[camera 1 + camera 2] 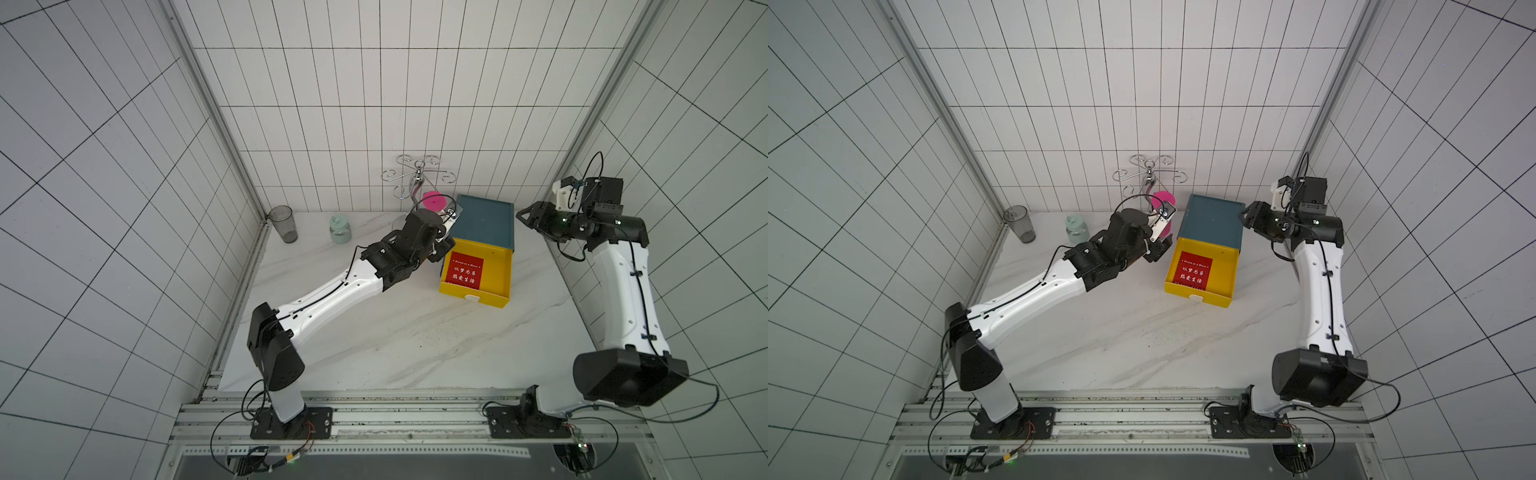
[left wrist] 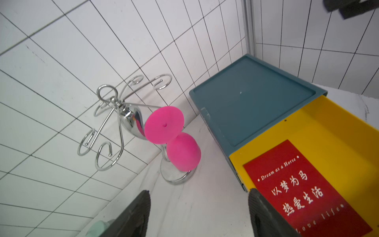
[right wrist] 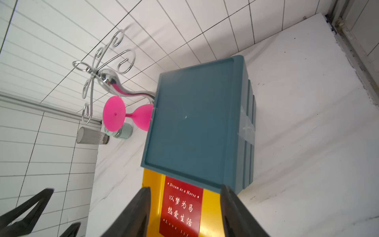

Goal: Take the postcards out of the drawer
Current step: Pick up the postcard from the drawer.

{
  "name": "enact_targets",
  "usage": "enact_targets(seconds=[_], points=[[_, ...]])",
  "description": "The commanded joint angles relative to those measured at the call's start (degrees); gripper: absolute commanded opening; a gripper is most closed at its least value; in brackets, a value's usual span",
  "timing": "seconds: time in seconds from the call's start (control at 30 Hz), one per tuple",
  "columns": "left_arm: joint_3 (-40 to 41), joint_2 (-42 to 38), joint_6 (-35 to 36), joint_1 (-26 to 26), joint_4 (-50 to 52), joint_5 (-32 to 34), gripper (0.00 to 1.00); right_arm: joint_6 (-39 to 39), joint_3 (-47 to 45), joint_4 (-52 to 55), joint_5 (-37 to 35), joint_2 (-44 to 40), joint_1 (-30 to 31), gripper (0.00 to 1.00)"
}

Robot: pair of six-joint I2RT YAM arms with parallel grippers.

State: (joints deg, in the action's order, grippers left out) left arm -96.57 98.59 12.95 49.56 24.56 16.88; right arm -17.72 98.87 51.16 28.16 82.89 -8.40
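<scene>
Now — red white-lettered postcards (image 1: 466, 270) flat in yellow drawer (image 1: 496, 266); end effectors (image 2: 199, 191) (image 3: 184, 187) spread, empty.

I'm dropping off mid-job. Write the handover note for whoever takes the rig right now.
Left gripper: jaws open, empty, beside the pulled-out yellow plastic drawer.
Right gripper: jaws open, empty, by the teal box-shaped cabinet.
Red rectangular postcards with white lettering: lying flat in the drawer. Only the top face shows, so the count cannot be told.
Done: drawer is open.
Left: lift every card out. None lies on the white marble-pattern table yet.
</scene>
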Motion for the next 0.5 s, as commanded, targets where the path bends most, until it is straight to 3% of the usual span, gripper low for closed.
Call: enact_targets(seconds=[0.0, 0.13, 0.47], points=[[5.14, -1.95, -11.68, -2.68, -0.84, -7.51, 0.69, -0.02, -7.12, 3.65, -4.74, -3.44, 4.15, 0.59], [8.12, -2.39, -16.36, -5.22, 0.04, -14.49, 0.66, -2.91, -13.70, 1.88, -7.85, -6.44, 10.06, 0.61], [8.34, -1.84, -18.15, -5.44, 0.45, -20.62, 0.65, -6.85, -18.50, 0.07, -15.47, -2.09, 18.73, 0.70]])
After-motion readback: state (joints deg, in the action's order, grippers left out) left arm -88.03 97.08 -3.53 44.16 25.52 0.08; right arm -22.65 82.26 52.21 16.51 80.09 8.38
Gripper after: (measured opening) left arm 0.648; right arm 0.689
